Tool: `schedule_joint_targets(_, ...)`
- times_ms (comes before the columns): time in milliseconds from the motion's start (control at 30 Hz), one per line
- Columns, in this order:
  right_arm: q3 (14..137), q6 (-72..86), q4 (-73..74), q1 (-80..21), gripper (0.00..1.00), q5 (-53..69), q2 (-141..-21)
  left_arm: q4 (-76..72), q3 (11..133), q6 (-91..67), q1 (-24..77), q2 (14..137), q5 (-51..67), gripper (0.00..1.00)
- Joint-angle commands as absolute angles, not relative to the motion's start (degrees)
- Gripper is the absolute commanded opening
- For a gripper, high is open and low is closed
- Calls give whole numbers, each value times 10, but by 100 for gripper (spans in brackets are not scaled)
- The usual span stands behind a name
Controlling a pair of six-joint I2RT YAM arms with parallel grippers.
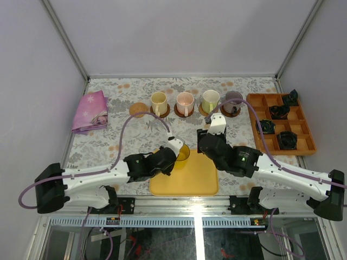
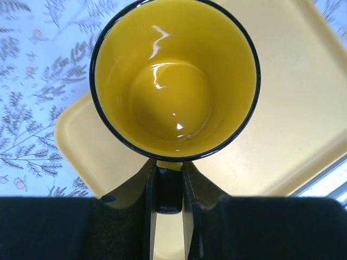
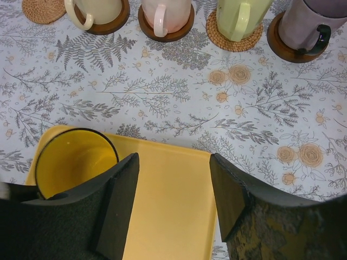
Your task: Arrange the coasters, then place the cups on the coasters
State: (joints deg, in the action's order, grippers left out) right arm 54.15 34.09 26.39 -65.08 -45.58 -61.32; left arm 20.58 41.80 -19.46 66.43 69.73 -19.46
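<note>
Top external view: left arm (image 1: 103,176) stretches forward, left tool (image 1: 177,150) pinching yellow cup (image 1: 185,155).

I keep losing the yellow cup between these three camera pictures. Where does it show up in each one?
Top external: the glossy yellow cup with a black rim is near the middle, at the far edge of the flat yellow rectangular tray.
Left wrist: the cup fills the upper middle, seen from above.
Right wrist: the cup is at the lower left.
Shared landmark: the tray, beneath the cup in every view.
</note>
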Motion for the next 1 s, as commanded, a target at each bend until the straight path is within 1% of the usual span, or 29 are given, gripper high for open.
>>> schedule_joint_targets(0,534,352,246,-650,61,-489,-595,155,419,-210,669,623,-263,0)
schedule_joint_targets(133,524,355,241,-651,58,-496,-590,152,408,-217,669,571,-301,0)
schedule_joint_targets(233,517,354,236,-651,54,-506,-589,145,397,-220,668,541,-351,0)
schedule_joint_targets(333,510,351,229,-650,51,-515,-593,159,402,-222,662,534,-401,0)
schedule_joint_targets(400,507,348,222,-651,50,-518,-597,159,407,-216,635,536,-403,0)
schedule_joint_targets(567,503,339,214,-645,51,-522,-613,107,395,-181,519,533,-338,0)
schedule_joint_targets(633,496,337,208,-635,52,-517,-615,82,394,-165,454,537,-308,0)
schedule_joint_targets(733,481,329,194,-603,56,-485,-608,43,397,-141,375,558,-260,0)
schedule_joint_targets(867,448,314,153,-539,64,-416,-587,-15,401,-123,297,601,-205,0)
schedule_joint_targets(967,434,302,136,-509,65,-394,-575,-56,410,-115,245,644,-168,0)
